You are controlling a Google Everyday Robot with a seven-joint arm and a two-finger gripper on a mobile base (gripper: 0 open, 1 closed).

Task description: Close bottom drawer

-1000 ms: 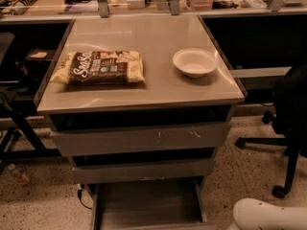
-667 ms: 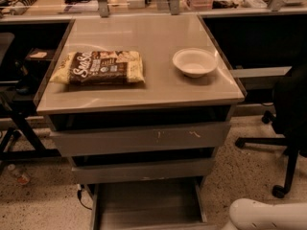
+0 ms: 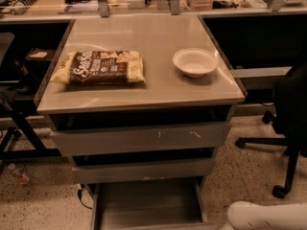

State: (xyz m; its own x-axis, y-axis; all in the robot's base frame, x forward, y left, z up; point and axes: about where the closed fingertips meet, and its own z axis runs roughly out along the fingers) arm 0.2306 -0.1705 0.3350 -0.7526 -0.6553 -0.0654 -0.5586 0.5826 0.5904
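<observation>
Nothing of the task is done: the plain grey bottom drawer (image 3: 148, 204) with its shallow flat tray stands pulled well out from the foot of the grey metal cabinet (image 3: 153, 89), its bare floor fully showing. Above it on the cabinet, the scratched top drawer front (image 3: 141, 138) and the unmarked middle drawer front (image 3: 144, 170) also sit slightly forward. The whole push inward is left, I judge.

A white rounded arm link (image 3: 268, 217) lies low at the cabinet's right front corner, just beside the open tray and not touching it. The gripper is out of the frame, somewhere past that corner; it is shut, but I cannot tell whether it is holding anything thin.
</observation>
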